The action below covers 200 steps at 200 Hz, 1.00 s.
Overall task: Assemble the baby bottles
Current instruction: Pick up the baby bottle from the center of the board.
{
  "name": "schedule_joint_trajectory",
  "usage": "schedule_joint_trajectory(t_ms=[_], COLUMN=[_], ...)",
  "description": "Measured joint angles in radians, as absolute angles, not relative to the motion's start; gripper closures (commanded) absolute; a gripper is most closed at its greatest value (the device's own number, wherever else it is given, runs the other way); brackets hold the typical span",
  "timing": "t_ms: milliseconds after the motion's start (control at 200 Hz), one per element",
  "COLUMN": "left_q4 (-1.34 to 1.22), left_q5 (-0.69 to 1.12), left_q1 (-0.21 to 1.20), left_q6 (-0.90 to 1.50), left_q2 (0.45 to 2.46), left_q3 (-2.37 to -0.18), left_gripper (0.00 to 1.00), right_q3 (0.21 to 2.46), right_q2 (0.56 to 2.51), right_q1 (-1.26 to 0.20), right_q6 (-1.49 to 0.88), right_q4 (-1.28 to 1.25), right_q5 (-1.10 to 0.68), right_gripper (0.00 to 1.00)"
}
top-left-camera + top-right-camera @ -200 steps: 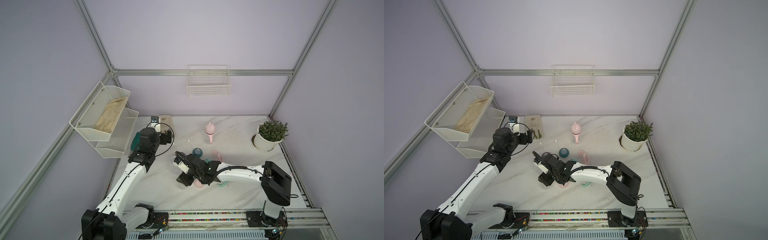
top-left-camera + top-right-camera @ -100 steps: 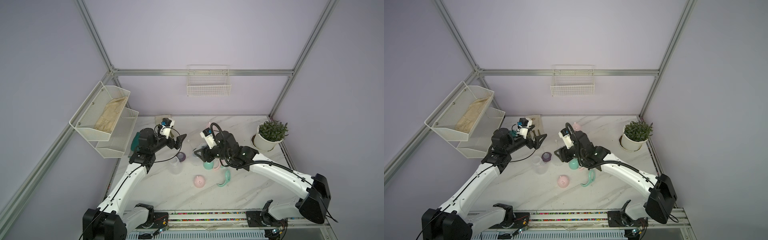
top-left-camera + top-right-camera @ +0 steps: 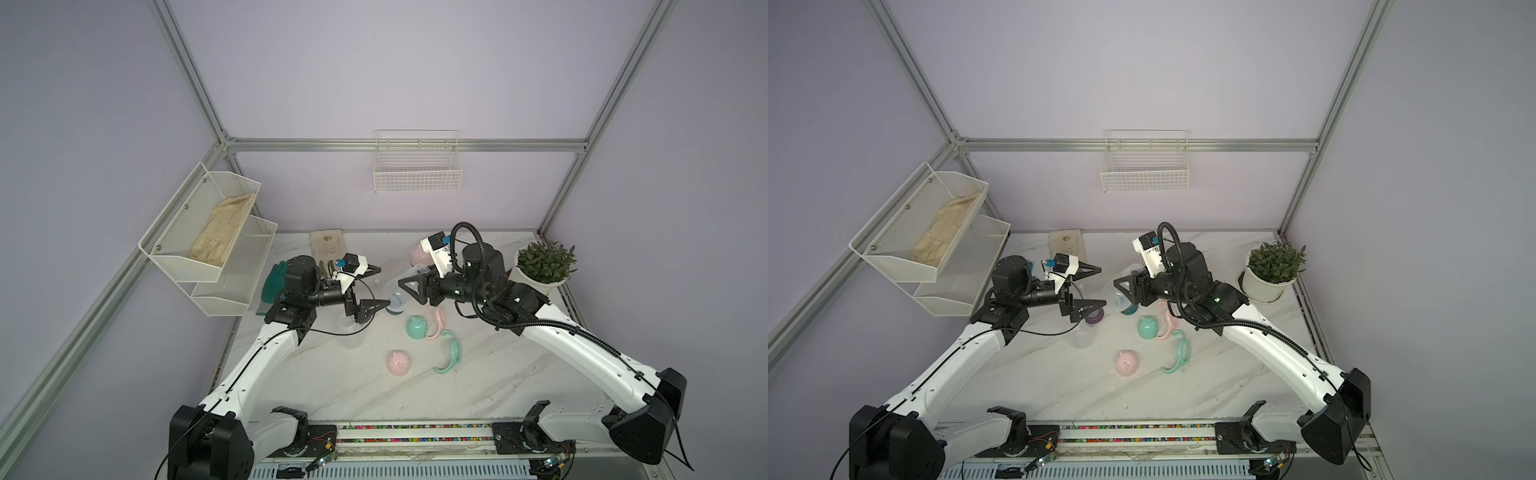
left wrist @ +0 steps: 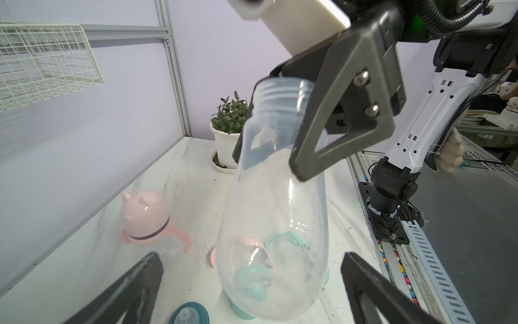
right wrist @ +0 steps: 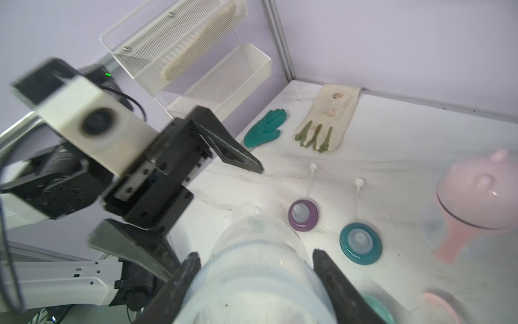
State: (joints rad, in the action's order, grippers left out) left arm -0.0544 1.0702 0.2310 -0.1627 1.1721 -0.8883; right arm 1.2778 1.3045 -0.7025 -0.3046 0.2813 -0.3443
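Gripping clear smooth plastic bottle (image 4: 276, 224) near threaded neck — right end effector (image 5: 255, 256); left end effector (image 3: 383, 287) spread wide.

The near table (image 3: 332, 386) is bare and open. Mid-table, the pink cap (image 3: 400, 363), mint cap (image 3: 417, 327) and mint handle ring (image 3: 451, 353) crowd the way; the plant pot (image 3: 540, 286) blocks the far right corner.

Robot lab test cell: alu frame (image 3: 407, 144) w/ plain lilac wall panels (image 3: 374, 75) boxes in a marble-look table (image 3: 332, 386). White left arm (image 3: 257, 353) & right arm (image 3: 582, 345) are mounted on a rail (image 3: 415, 432) at 6 o'clock. Wire basket (image 3: 417, 174) at 12, mesh shelf (image 3: 208, 232) at 9, potted plant (image 3: 536, 282) at 2.
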Motion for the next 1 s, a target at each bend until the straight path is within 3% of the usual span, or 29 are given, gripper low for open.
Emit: schedule_joint_trajectory(t_ms=[295, 665, 880, 1000], left_q4=[-0.019, -0.012, -0.004, -0.002], left_q5=[1.036, 0.971, 0.937, 0.931], left_q1=[0.3, 0.332, 0.332, 0.332], left_q6=[-0.177, -0.18, -0.178, -0.178], left_q2=[1.217, 1.221, 1.223, 1.224], left_q3=[-0.894, -0.926, -0.926, -0.926], left_gripper=[0.01, 0.05, 0.2, 0.29], right_q3=[1.281, 1.269, 1.261, 1.257], right_q2=[1.348, 1.396, 1.406, 1.406], right_q1=[-0.702, -0.694, -0.69, -0.688], right_q6=[-0.356, -0.383, -0.402, -0.407], right_q4=[0.106, 0.065, 0.034, 0.029], right_q5=[-0.447, -0.482, -0.494, -0.495], right_gripper=[0.63, 0.63, 0.62, 0.47])
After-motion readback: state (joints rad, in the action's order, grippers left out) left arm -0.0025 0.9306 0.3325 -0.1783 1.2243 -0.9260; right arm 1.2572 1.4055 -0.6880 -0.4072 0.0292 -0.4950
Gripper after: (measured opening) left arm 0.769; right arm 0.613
